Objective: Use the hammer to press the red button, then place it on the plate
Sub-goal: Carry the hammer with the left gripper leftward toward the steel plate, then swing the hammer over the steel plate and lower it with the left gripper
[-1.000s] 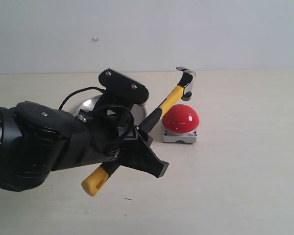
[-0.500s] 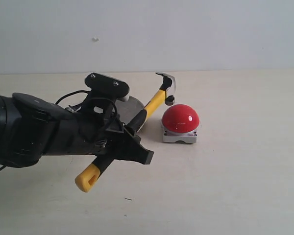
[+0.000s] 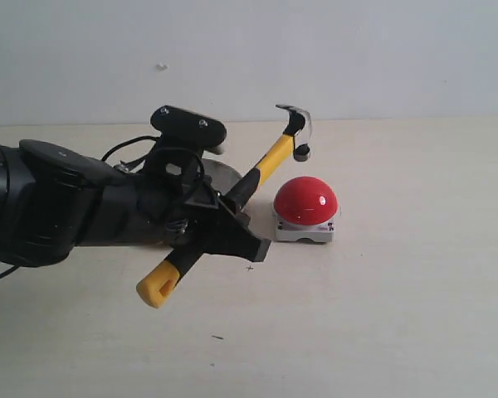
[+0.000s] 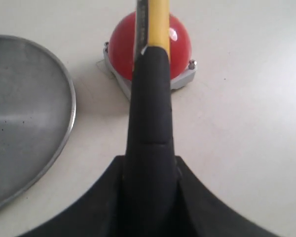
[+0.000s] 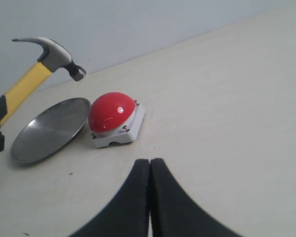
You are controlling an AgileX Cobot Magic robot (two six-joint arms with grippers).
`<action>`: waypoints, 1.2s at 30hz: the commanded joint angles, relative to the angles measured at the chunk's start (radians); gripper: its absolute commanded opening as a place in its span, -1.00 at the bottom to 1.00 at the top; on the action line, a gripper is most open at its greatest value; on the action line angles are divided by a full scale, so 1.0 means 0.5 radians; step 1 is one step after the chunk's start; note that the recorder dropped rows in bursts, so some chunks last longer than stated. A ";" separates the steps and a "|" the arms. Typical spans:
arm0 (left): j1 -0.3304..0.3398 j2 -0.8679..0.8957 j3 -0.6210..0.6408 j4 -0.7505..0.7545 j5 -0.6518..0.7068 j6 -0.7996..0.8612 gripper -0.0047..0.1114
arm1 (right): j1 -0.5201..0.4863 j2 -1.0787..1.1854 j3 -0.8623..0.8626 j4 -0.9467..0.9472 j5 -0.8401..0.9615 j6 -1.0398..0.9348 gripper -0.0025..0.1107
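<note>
My left gripper (image 3: 220, 220) is shut on the black grip of the hammer (image 3: 266, 166), which slants up to the right. Its dark head (image 3: 295, 128) hangs in the air just above and left of the red button (image 3: 305, 201), apart from it. In the left wrist view the handle (image 4: 152, 74) runs over the red button (image 4: 180, 47). The silver plate (image 3: 222, 174) lies behind my left arm, mostly hidden; the plate (image 4: 24, 118) shows beside the button. My right gripper (image 5: 149, 168) is shut and empty, short of the button (image 5: 111, 112), outside the exterior view.
A pale tabletop (image 3: 398, 298) stretches out to the right and front of the button. A plain light wall (image 3: 357, 50) rises behind. My bulky left arm (image 3: 50, 207) fills the left middle of the exterior view. A small dark speck (image 3: 219, 337) lies on the table.
The hammer head swung left and down from beside the button, then rose and moved slightly right, now hanging just above the button's upper left. The left arm shifted with it.
</note>
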State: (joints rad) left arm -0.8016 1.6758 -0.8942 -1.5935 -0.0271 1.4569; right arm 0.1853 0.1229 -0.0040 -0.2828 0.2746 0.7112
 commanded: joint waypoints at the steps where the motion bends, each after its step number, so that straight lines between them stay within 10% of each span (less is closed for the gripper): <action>1: 0.002 -0.134 -0.082 0.015 -0.005 0.003 -0.92 | 0.002 -0.006 0.008 -0.008 -0.006 -0.007 -0.96; 16: 0.002 0.342 -0.108 -0.144 0.364 -0.003 -0.92 | 0.002 -0.006 0.008 -0.005 0.019 -0.007 -0.96; 36: 0.005 -0.610 -0.048 -0.217 -0.139 -0.014 -0.92 | 0.002 -0.006 0.008 -0.005 0.019 -0.007 -0.96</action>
State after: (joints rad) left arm -0.8010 1.4029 -0.9320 -1.6837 -0.0410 1.4540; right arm 0.1853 0.1229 -0.0040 -0.2828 0.2878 0.7112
